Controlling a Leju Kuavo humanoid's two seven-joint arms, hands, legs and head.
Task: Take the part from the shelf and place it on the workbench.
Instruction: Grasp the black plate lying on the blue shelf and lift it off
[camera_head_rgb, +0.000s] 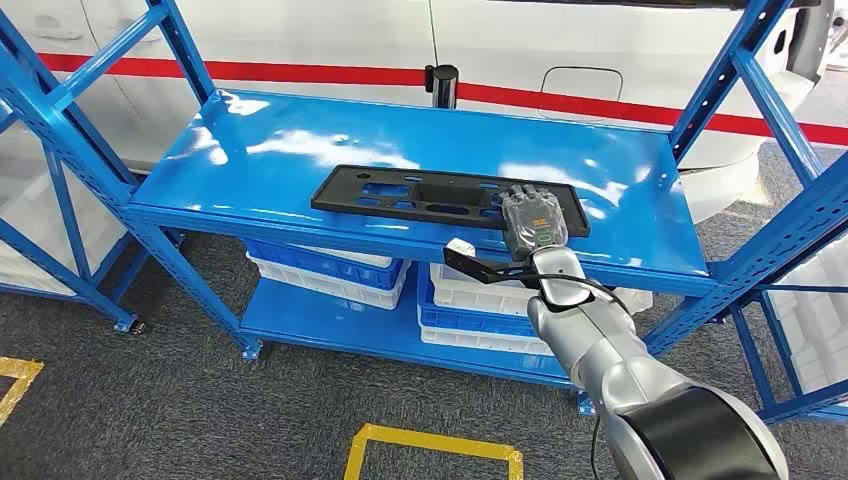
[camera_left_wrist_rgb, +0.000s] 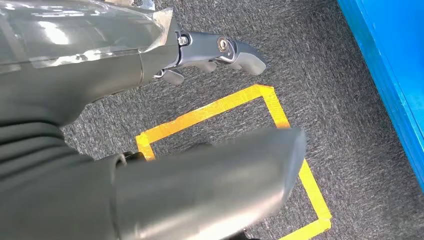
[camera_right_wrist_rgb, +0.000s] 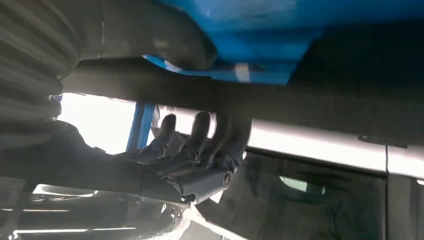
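Black flat plastic part (camera_head_rgb: 445, 197), long and rectangular with cut-out slots, lying on the top level of the glossy blue steel shelf (camera_head_rgb: 250, 150), toward the front edge and right of centre. Right hand (camera_head_rgb: 533, 220) laid over the part's right end, palm down, fingers (camera_head_rgb: 527, 194) reaching across its top face. From the right wrist view, dark fingers (camera_right_wrist_rgb: 200, 127) curled up around the dark bar of the part (camera_right_wrist_rgb: 300, 107), thick grey thumb (camera_right_wrist_rgb: 165, 42) pressed on the opposite side, so clamped on the part between thumb and fingers. Part flat on the shelf surface, not raised as far as can be told. Silver right arm (camera_head_rgb: 600, 350) coming up from lower right.

Left hand (camera_left_wrist_rgb: 220, 52) hanging beside the body above grey carpet (camera_left_wrist_rgb: 325, 75), holding nothing, fingers loosely bent and apart from the thumb (camera_left_wrist_rgb: 200, 190). Yellow tape rectangle (camera_left_wrist_rgb: 280, 115) on the carpet beneath it, blue shelf edge (camera_left_wrist_rgb: 390, 75) alongside.

Under the top level, white and blue plastic crates (camera_head_rgb: 330, 272) stacked on the lower shelf level. Behind the shelf, white vehicle body with a red barrier belt in front of it. Small black post (camera_head_rgb: 441, 85) standing just behind the shelf's rear edge. More yellow tape (camera_head_rgb: 430, 442) on the floor in front of the shelf.
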